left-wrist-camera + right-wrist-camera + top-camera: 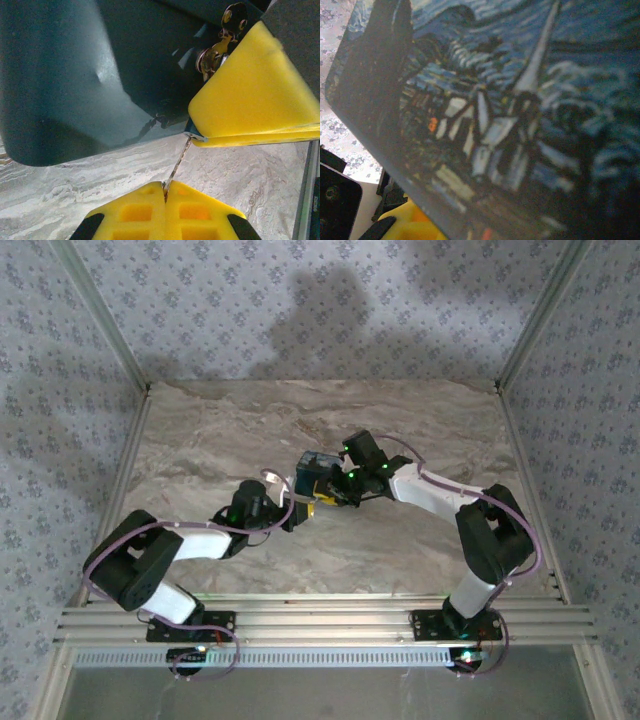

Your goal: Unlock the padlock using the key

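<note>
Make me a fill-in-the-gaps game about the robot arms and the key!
1. The left jaws pinch a thin metal key, and their pads are coloured ____.
2. In the top view, the left arm and the right arm meet near the ____ of the table.
3. The right wrist camera looks closely at a painted picture whose sky is mostly ____.
Missing words: yellow, middle, blue.

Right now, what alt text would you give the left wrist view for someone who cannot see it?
The yellow left tool pinches a thin metal strip, probably the key, that runs up to the yellow right tool. A dark teal body, apparently a box, looms above the marble table.
</note>
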